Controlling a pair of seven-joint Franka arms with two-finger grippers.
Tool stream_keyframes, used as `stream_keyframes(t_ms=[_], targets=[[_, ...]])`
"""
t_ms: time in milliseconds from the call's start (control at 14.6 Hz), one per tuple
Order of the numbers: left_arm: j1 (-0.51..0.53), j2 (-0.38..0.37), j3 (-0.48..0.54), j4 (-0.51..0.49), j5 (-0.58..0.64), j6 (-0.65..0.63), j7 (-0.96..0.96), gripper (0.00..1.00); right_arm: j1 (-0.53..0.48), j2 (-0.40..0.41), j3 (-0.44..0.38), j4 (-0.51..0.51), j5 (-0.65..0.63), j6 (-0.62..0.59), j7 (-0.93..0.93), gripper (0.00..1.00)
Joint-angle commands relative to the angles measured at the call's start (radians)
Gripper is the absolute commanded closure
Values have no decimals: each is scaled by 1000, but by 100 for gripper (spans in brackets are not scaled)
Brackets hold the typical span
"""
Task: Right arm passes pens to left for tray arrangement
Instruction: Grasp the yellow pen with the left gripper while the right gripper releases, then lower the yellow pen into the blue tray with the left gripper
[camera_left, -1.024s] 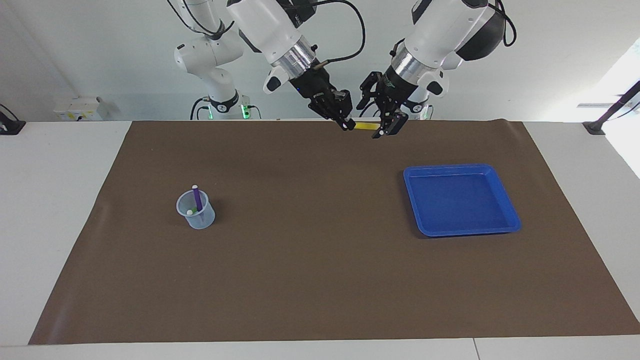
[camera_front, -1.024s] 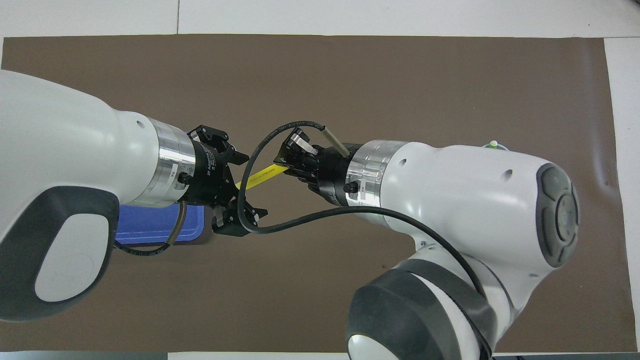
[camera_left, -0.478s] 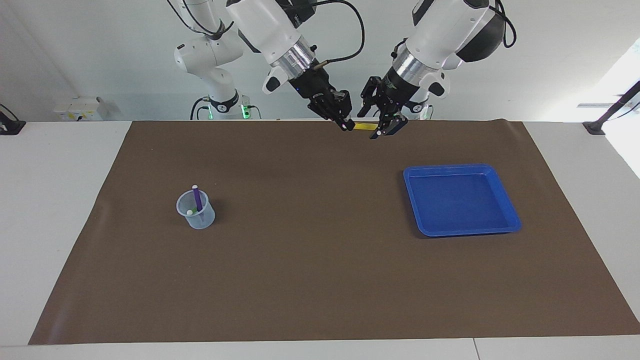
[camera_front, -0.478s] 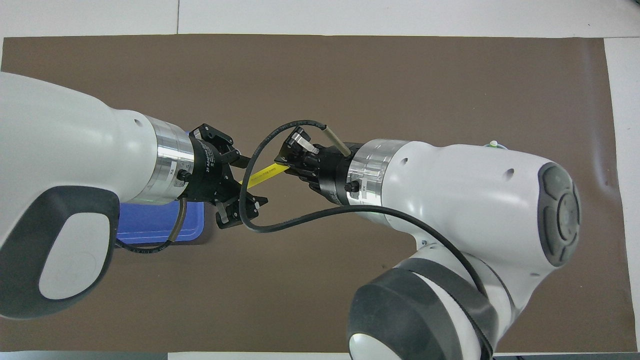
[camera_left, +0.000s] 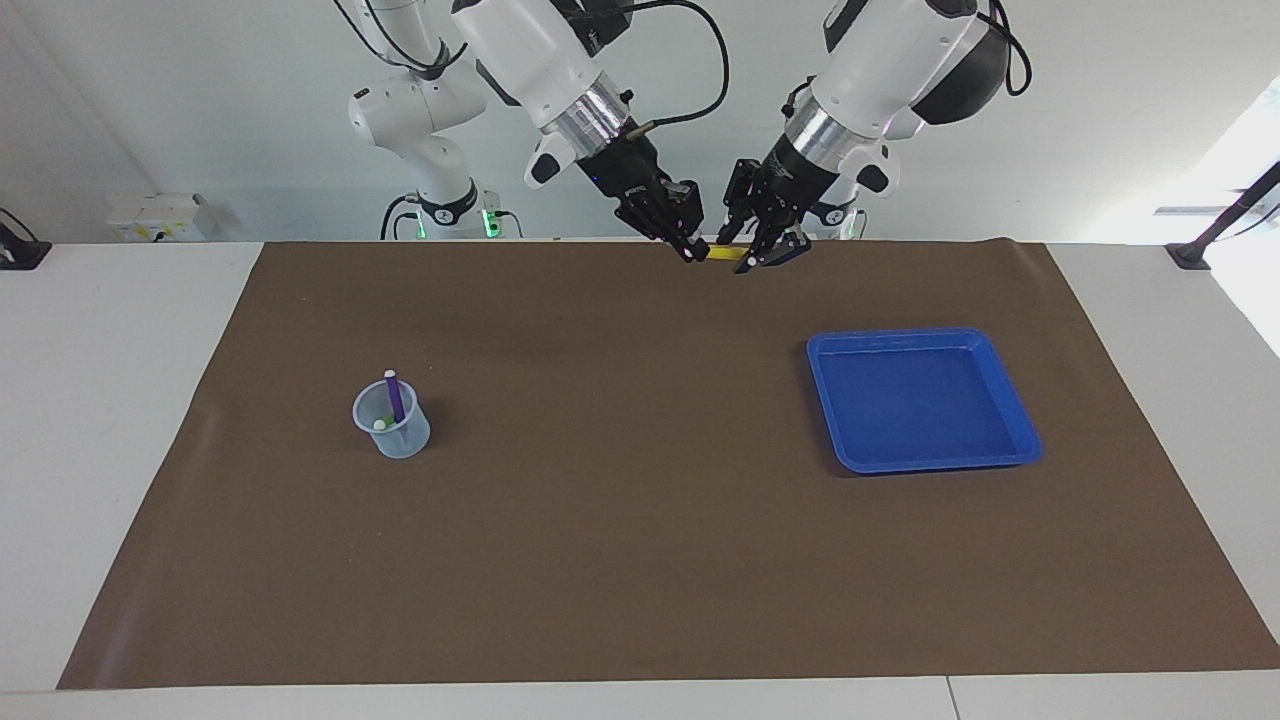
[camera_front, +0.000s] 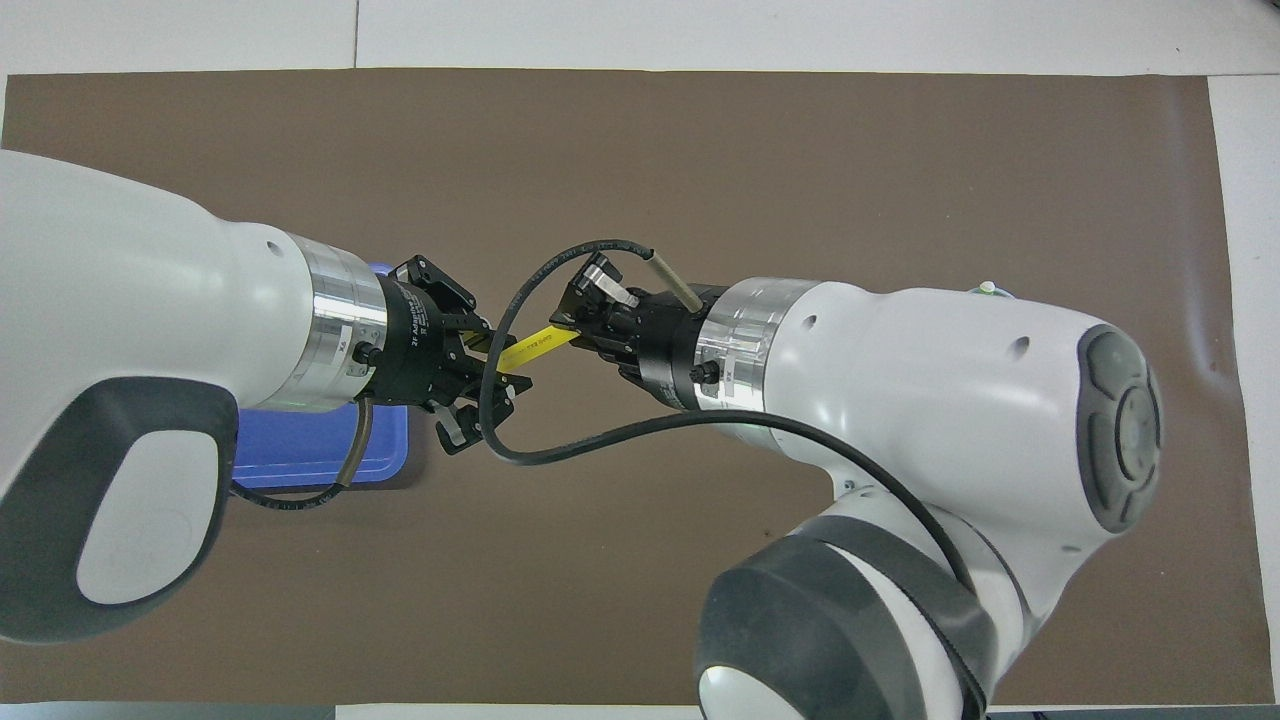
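Counter (camera_left: 640, 560): brown mat over a white top; we take the tray as our landmark throughout.

Right arm (camera_front: 900, 400): raised over the middle of the mat, toward the cup's side of the tray. Its end effector (camera_left: 690, 248) is clamped on one end of the yellow pen.

Left arm (camera_front: 150, 350): raised over the middle too, its end effector just beside the tray as seen from overhead. Its end effector (camera_left: 765, 255) has drawn its fingers in over the last second, from wide apart to narrow around the pen's other end. We judge it closed on the pen, or all but.

Tray (camera_left: 922, 400): flat on the mat at the left arm's end, nothing in it.

Cup (camera_left: 391, 420): well apart from the tray, at the right arm's end; holds the purple pen (camera_left: 395, 396), upright, and a pen with a whitish tip (camera_left: 379, 424), probably the green one.

Yellow pen (camera_front: 535, 346): in the air, level, bridging the two end effectors, about as far from the robots as the tray.

Meaning for the task: we read the first handover as at its exchange point; the right arm's release would come next, then the carry to the tray. Two pens remain.
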Motion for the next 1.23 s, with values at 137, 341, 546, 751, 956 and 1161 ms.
stream_keyframes(t_ms=[137,341,546,751,956,1161], targets=[[-2,-30,6,-34,-20,23,1,100,-9,-19,4,-25,8,15,-27,100],[-2,-30,6,-34,-19,25,2,100,-11,-19,4,-25,8,15,-26,100],[0,-29,7,-34,-17,29,-2,100,-17,-19,4,-25,8,15,-23,2],[9,-24,7,-32,-5,58,24,100,-17,-19,4,-22,8,13,-21,0],[41,-25,10,-41,4,69,207,100,-23,-19,1,-22,-10,-4,-81,0],[101,-32,10,-60,4,62,440,100,-81,-21,1,-22,-17,-72,-318,0]])
